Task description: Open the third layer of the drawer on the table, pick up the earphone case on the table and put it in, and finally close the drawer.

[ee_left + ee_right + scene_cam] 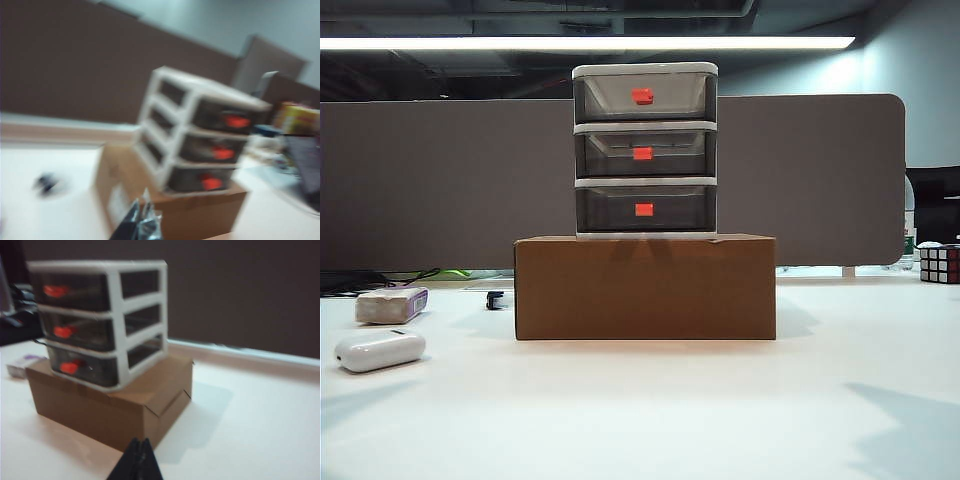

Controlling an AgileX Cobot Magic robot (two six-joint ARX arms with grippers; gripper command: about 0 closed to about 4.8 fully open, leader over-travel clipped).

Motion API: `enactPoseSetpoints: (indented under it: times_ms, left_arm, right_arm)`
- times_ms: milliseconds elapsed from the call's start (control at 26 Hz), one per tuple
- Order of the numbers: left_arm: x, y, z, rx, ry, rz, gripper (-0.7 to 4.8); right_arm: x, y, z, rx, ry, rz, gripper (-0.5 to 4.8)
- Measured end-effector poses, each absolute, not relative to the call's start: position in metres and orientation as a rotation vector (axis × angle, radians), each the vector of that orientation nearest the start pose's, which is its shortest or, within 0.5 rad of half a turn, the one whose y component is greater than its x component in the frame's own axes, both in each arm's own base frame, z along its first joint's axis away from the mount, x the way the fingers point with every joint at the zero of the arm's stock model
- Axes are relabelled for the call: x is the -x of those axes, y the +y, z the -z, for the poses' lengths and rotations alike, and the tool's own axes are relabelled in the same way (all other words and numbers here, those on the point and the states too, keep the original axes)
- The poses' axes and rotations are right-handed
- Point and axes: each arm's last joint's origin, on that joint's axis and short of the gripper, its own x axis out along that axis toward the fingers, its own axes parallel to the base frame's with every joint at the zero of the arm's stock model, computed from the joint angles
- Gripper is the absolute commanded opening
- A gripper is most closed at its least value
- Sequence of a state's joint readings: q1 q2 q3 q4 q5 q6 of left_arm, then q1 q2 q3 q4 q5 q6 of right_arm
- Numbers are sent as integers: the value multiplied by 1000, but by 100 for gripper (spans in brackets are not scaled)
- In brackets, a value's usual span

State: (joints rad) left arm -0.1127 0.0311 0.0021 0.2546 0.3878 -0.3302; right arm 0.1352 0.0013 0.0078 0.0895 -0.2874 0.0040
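Drawer (645, 150) shut on box (645, 288), both end effectors (142, 212) (140, 450) closed

Dark grey partition panel (420, 180) behind the desk, lit from above by a long fluorescent strip (585, 43) under a black ceiling; pale blue wall (930, 90) at right.

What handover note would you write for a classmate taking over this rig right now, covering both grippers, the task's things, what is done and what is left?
Left gripper: jaws shut, empty, back from the cardboard box.
Right gripper: jaws shut, empty, also back from the box.
The drawer stands on the box; all three layers are closed, including the third layer.
The earphone case lies on the table, left of the box in the exterior view, near a greyish block.
Done: nothing.
Left: open third layer, put case in, close.
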Motion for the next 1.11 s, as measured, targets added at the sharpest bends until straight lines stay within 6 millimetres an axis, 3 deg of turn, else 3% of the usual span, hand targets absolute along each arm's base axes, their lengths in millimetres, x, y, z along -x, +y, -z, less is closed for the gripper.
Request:
enactPoseSetpoints:
  times_ms: [154, 346, 538, 653, 730, 807, 922, 1114]
  left_arm:
    - [-94, -38, -189, 287, -141, 587, -5]
    - [-96, -71, -172, 220, 31, 624, -3]
    - [-99, -101, -170, 97, -21, 638, -1]
    - [-112, -116, -172, 70, 4, 635, 8]
    - [-123, -128, -173, 54, 33, 651, 57]
    - [-143, -154, -176, 44, 57, 731, 59]
    - [-164, -179, -177, 48, 51, 788, 58]
    - [-183, -201, -178, 47, 54, 803, 60]
  right_arm:
    - [-94, 21, -178, -34, -86, -425, -5]
    - [-97, 21, -181, -42, -56, -424, -5]
    - [-104, 22, -194, -48, 5, -421, -6]
    - [-111, 23, -205, -50, 37, -419, -6]
    - [-118, 24, -210, -52, 66, -420, -6]
    - [-129, 26, -214, -55, 108, -422, -6]
    - [-144, 31, -213, -54, 141, -529, -5]
    - [-162, 39, -205, -7, 134, -735, -3]
